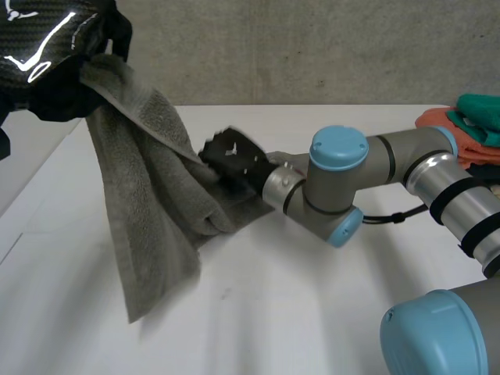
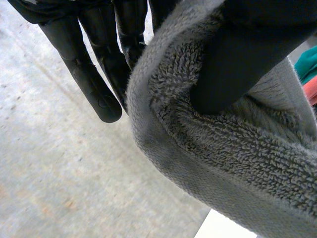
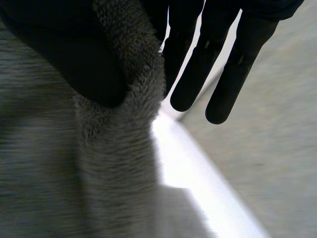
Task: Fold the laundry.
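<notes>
A grey terry towel (image 1: 148,195) hangs from my left hand (image 1: 47,55), which is raised high over the table's left side; the towel's lower end trails on the white table (image 1: 312,312). In the left wrist view the thumb (image 2: 247,54) pins the towel's hemmed edge (image 2: 223,163) against the hand, while the other fingers (image 2: 84,74) stay straight. My right hand (image 1: 234,156) reaches in from the right and grips the towel's side edge at mid-height. In the right wrist view its thumb (image 3: 74,54) pinches a fold of towel (image 3: 114,173), and the remaining fingers (image 3: 237,64) point straight out.
At the table's far right edge lies a pile of laundry, a teal piece (image 1: 480,113) on top of an orange one (image 1: 461,144). A concrete wall stands behind the table. My right forearm stretches across the table's middle.
</notes>
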Tool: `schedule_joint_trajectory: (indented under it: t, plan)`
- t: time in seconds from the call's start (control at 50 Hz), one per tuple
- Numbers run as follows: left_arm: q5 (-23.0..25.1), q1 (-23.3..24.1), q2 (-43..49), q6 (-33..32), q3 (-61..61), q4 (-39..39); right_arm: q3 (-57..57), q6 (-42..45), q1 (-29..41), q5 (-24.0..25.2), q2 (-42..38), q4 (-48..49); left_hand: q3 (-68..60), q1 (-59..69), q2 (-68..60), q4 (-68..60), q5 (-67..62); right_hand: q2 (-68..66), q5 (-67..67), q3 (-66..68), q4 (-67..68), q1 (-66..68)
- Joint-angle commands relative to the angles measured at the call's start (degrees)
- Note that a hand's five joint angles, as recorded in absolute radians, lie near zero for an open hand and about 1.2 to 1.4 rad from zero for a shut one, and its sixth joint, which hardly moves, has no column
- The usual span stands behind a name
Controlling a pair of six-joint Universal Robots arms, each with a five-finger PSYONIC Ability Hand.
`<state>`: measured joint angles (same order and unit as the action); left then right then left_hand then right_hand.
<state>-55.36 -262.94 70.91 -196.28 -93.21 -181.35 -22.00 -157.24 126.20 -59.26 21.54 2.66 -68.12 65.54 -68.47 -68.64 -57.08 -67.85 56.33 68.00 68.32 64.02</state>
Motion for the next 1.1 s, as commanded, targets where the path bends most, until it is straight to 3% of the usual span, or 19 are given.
schedule_joint_trajectory:
  t: [0.02,0.08,0.16,0.24,0.32,0.48,0.56,0.62,0.64,0.7,0.8,0.9,1.0,1.1]
  plan:
    - [-1.15,-4.33,4.40,-0.07,3.29,-0.84,15.04,1.67,-2.18,-27.16,1.56,14.97,-10.72,13.30,-10.37,-10.20,-11.76,-12.15,13.67,12.00,11.68,15.98]
    - [-2.99,-4.43,7.04,-0.07,6.02,-1.37,15.06,1.50,-2.89,-28.98,4.90,19.22,-10.72,13.30,-10.37,-10.20,-11.76,-12.15,13.67,12.00,11.68,15.98]
    - [-9.14,-3.02,12.75,0.19,10.59,-2.25,7.26,1.32,-3.42,-28.98,12.02,19.32,-11.06,13.64,-10.70,-10.53,-12.09,-12.15,13.67,12.00,11.68,15.98]
    - [-16.51,-0.65,20.90,0.55,14.45,-3.56,-10.36,2.19,-3.94,-28.80,20.53,19.84,-11.88,14.46,-11.52,-11.35,-12.91,-12.15,13.67,12.00,11.68,15.98]
    - [-20.92,1.45,28.46,0.55,16.65,-3.66,-26.45,6.05,-5.00,-28.54,26.87,22.90,-11.88,14.46,-11.53,-11.36,-12.92,-12.15,13.67,12.00,11.68,15.98]
    - [-23.83,4.53,41.65,0.20,17.89,-3.30,-51.61,13.27,-3.87,-27.31,30.76,28.19,-11.88,14.46,-11.53,-11.36,-12.92,-12.15,13.67,12.00,11.68,15.98]
    - [-24.36,5.59,46.49,-0.15,18.07,-3.39,-56.65,12.84,-2.11,-27.48,28.48,27.14,-11.88,14.46,-11.53,-11.36,-12.92,-12.15,13.67,12.00,11.68,15.98]
    - [-24.71,5.68,48.09,-0.68,18.15,-3.39,-57.19,12.31,-1.66,-27.83,27.77,25.04,-11.88,14.46,-11.53,-11.36,-12.92,3.27,-1.76,-3.43,-3.74,0.56]
    - [-24.80,5.60,48.27,-1.03,18.15,-3.31,-57.01,11.70,-1.66,-28.10,27.85,22.85,-11.88,14.46,-11.53,-11.36,-12.92,22.99,-21.48,-23.15,-23.47,-19.17]
    - [-24.71,5.42,47.57,-1.39,17.63,-3.30,-54.57,8.81,-2.80,-27.66,29.08,18.37,-11.57,14.15,-11.21,-11.04,-12.60,42.17,-40.65,-42.32,-42.64,-38.34]
    - [-24.36,4.54,45.20,-1.39,16.05,-3.04,-47.71,1.95,-6.58,-26.08,33.04,8.17,-11.06,13.64,-10.70,-10.54,-12.09,44.89,-43.38,-45.05,-45.36,-41.06]
    - [-22.96,3.40,42.03,-1.39,13.85,-3.04,-37.96,-2.63,-10.88,-21.25,33.31,-3.69,-10.72,13.30,-10.37,-10.20,-11.76,44.73,-43.21,-44.88,-45.20,-40.90]
    - [-21.55,2.43,39.13,-1.39,11.74,-3.04,-27.23,-2.02,-13.96,-18.61,29.80,-14.42,-10.22,12.80,-9.86,-9.69,-11.25,44.06,-42.54,-44.21,-44.53,-40.23]
    - [-20.32,1.99,36.50,-1.30,9.81,-3.04,-16.26,1.13,-16.16,-16.77,22.69,-25.39,-9.05,11.63,-8.69,-8.52,-10.08,32.48,-30.97,-32.64,-32.95,-28.66]
